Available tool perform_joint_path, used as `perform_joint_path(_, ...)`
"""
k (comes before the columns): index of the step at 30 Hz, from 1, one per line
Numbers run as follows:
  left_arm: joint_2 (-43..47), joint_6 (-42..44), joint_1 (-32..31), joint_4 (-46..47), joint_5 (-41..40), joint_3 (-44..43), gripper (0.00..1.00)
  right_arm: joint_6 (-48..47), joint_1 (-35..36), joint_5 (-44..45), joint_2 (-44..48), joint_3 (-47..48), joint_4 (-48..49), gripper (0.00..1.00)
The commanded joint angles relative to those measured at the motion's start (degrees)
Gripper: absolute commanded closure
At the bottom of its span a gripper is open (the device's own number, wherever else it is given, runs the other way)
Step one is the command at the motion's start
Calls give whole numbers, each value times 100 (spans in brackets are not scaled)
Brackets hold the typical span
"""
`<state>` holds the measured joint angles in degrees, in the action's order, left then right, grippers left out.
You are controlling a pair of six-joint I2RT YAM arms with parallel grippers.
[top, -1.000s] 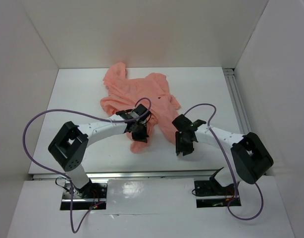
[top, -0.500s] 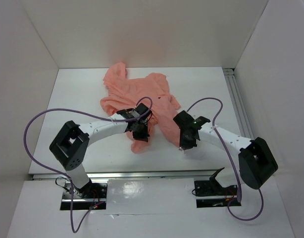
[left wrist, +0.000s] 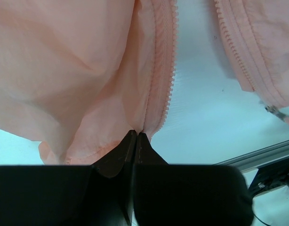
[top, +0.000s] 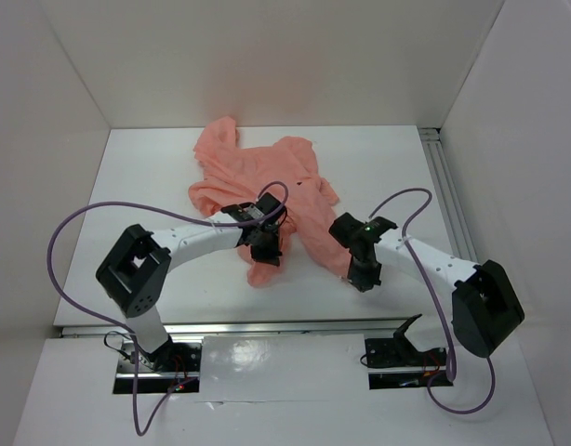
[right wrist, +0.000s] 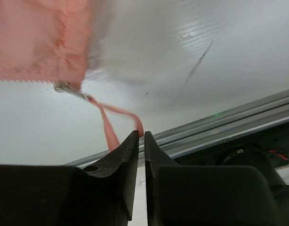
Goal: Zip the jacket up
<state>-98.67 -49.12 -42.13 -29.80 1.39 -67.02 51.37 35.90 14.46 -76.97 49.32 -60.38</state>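
The salmon-pink jacket (top: 267,177) lies crumpled at the middle back of the white table (top: 146,186), its front open. My left gripper (top: 264,249) is shut on the jacket's left front edge. In the left wrist view the jaws (left wrist: 136,133) pinch the fabric beside the left zipper teeth (left wrist: 171,70). The right zipper row (left wrist: 238,56) lies apart across bare table. My right gripper (top: 365,277) sits off the jacket's near right corner. In the right wrist view it (right wrist: 141,134) is shut on the pink ribbon pull (right wrist: 108,129), which hangs from the small metal slider (right wrist: 64,87).
An aluminium rail (top: 444,186) runs along the table's right side. Another rail (right wrist: 229,122) lines the near edge, close behind my right fingers. White walls enclose the table on three sides. Purple cables (top: 81,223) loop over both arms.
My right gripper has shut and moved right and up, away from the jacket's corner, with the ribbon pull in it. The left gripper has held still.
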Motion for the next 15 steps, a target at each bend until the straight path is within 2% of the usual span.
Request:
perform_joint_path(1, -135, 210, 29, 9, 116, -188, 100, 312, 84, 136, 147, -1, -545, 81)
perform_joint_path(2, -135, 210, 82, 9, 116, -188, 100, 233, 84, 136, 147, 60, -432, 77)
perform_joint_path(9, -73, 316, 135, -51, 117, -188, 100, -696, 84, 488, -590, 938, -2, 76)
perform_joint_path(15, 120, 263, 249, -52, 11, -65, 100, -2305, 84, -267, -986, 1088, 1088, 72)
